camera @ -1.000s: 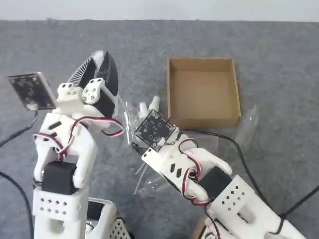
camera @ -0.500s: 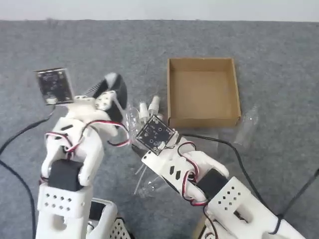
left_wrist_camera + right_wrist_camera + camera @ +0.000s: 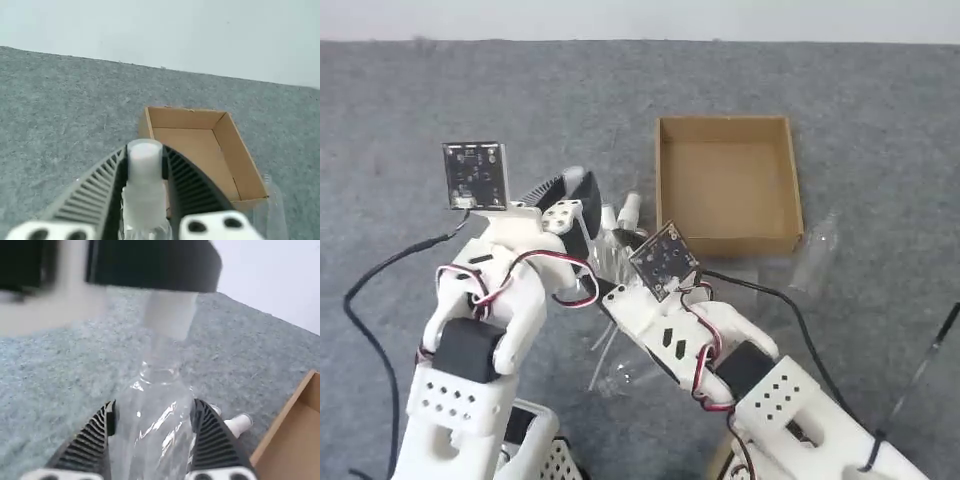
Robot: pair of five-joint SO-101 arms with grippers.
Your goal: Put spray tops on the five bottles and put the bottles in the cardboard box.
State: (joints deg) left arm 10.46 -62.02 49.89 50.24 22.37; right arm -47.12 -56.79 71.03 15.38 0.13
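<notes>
The right fingers [image 3: 95,440] grip the clear plastic bottle [image 3: 152,430], steadying its neck, so the left fingers [image 3: 95,192], pinching the white spray top [image 3: 144,160], can seat it.

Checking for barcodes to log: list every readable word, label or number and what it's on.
None readable. The cardboard box and clear bottle bear no print; marks on the left camera board and right camera board are too small to read.
</notes>
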